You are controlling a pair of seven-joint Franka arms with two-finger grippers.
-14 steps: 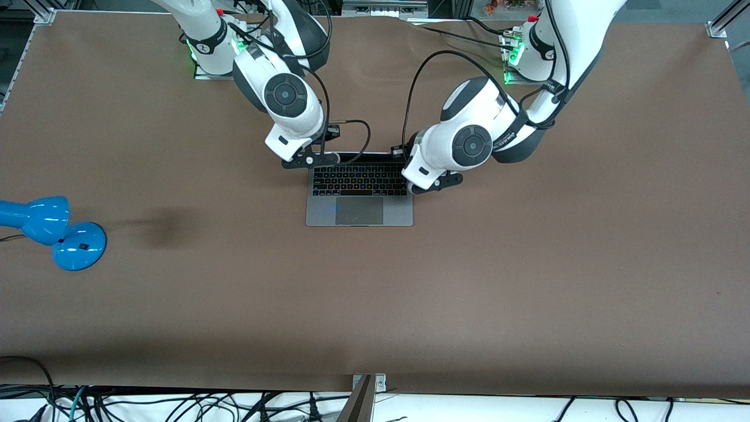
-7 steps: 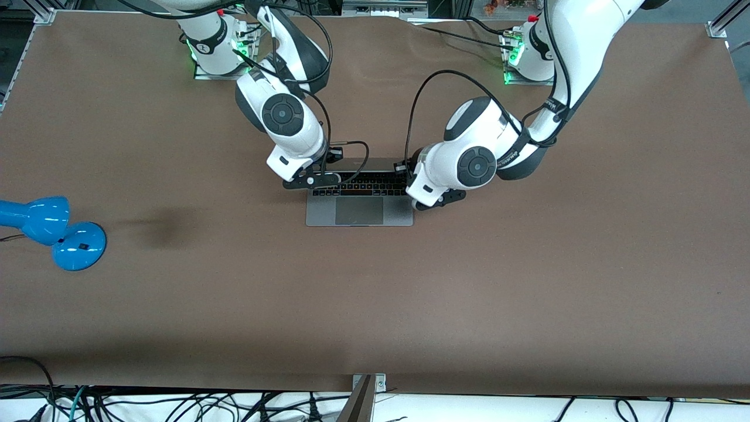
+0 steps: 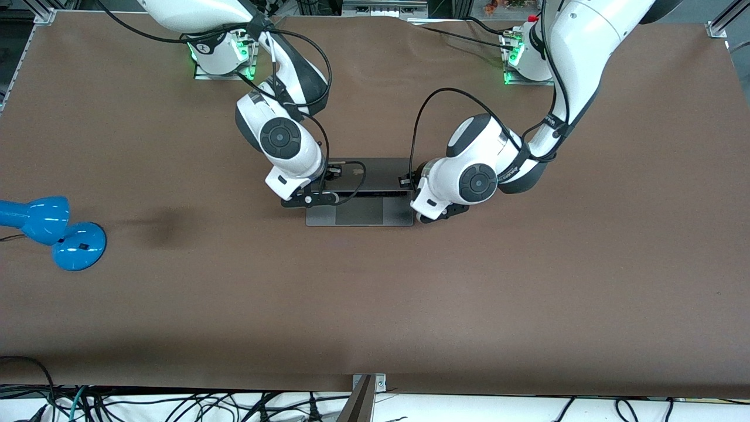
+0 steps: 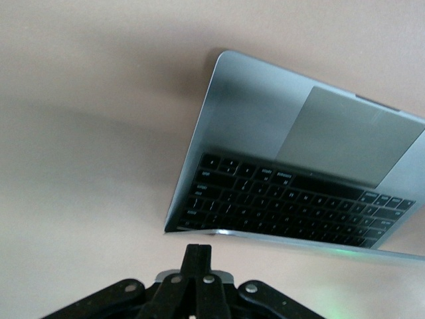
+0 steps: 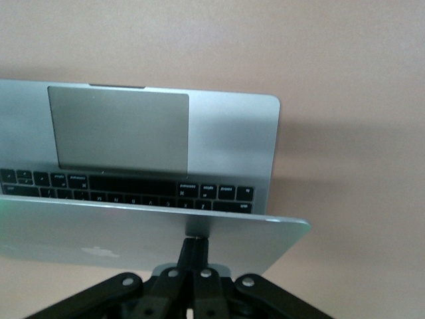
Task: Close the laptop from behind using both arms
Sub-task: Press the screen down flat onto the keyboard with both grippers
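Laptop (image 3: 358,212) sits mid-table, lid tilted low over its keyboard. Right gripper (image 5: 196,247), fingers pressed together, touches the lid's upper edge at the right arm's end. Left gripper (image 4: 197,256), likewise pressed together, meets the lid's left-arm end.

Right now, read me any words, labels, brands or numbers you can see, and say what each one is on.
Laptop lid: apple logo, a sign, no words.
Laptop keys: small white legends, too blurred to read.
Left arm strap: white lettering, too small to read.
Right arm's base: a small mark, unreadable.
No other text shows.
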